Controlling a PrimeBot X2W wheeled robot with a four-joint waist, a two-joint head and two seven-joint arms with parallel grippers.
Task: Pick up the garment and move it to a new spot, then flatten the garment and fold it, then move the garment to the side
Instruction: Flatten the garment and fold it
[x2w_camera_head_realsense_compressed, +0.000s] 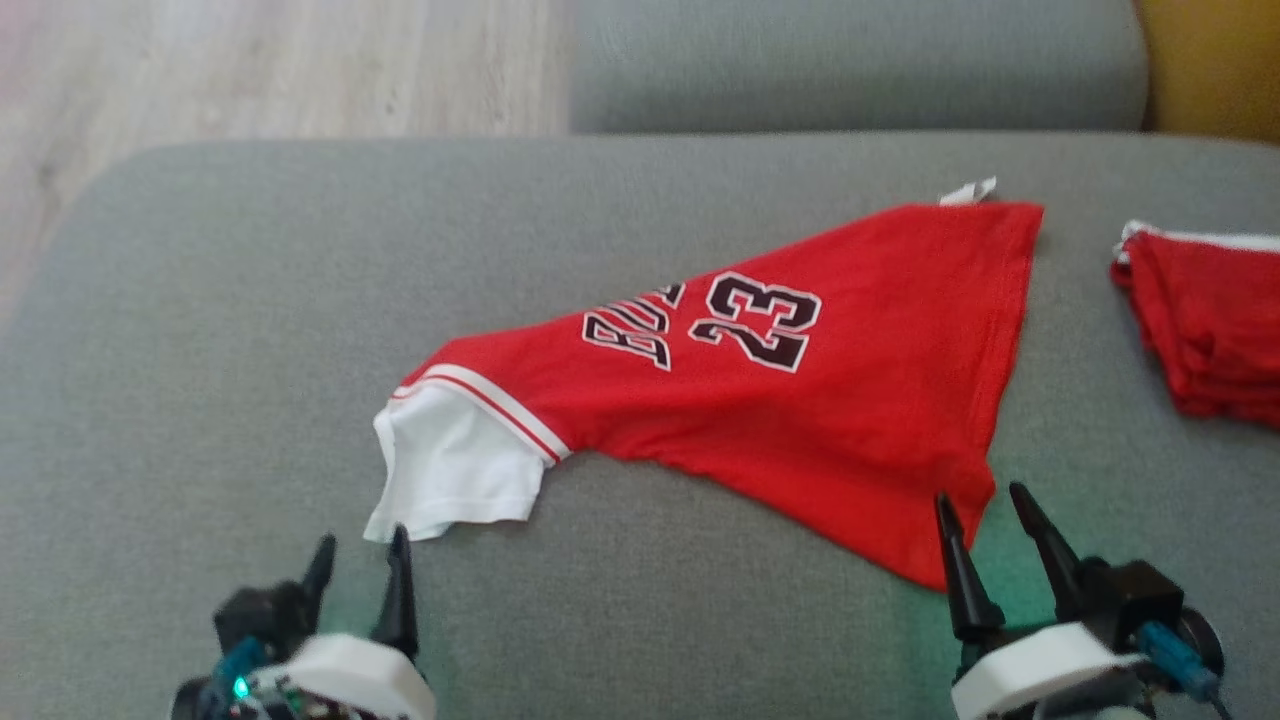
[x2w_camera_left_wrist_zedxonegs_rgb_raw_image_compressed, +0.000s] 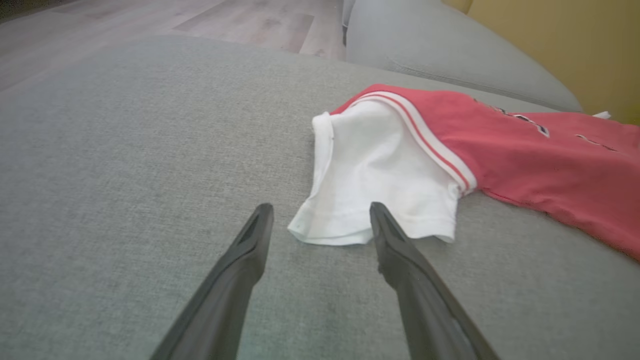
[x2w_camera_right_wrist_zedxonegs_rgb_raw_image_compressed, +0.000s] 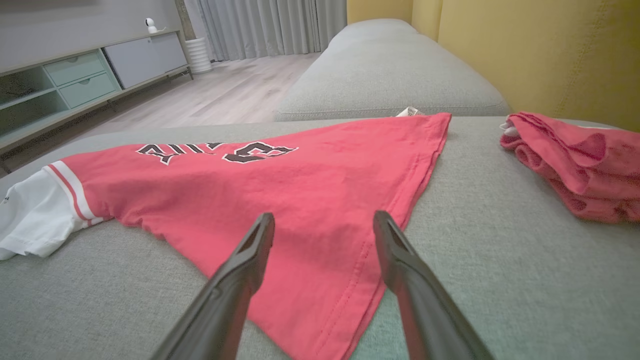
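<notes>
A red garment with a white sleeve and the number 23 lies spread in a rough triangle on the grey cushion. My left gripper stands open just below the white sleeve's hem, its fingertips level with that hem. At the garment's near right corner my right gripper is open too, with its fingers poised over the red cloth. Nothing is held by either one.
A second red garment, folded into a pile, lies on the cushion's right side. Another grey cushion lies beyond, with a yellow wall at the right and wood floor at the left.
</notes>
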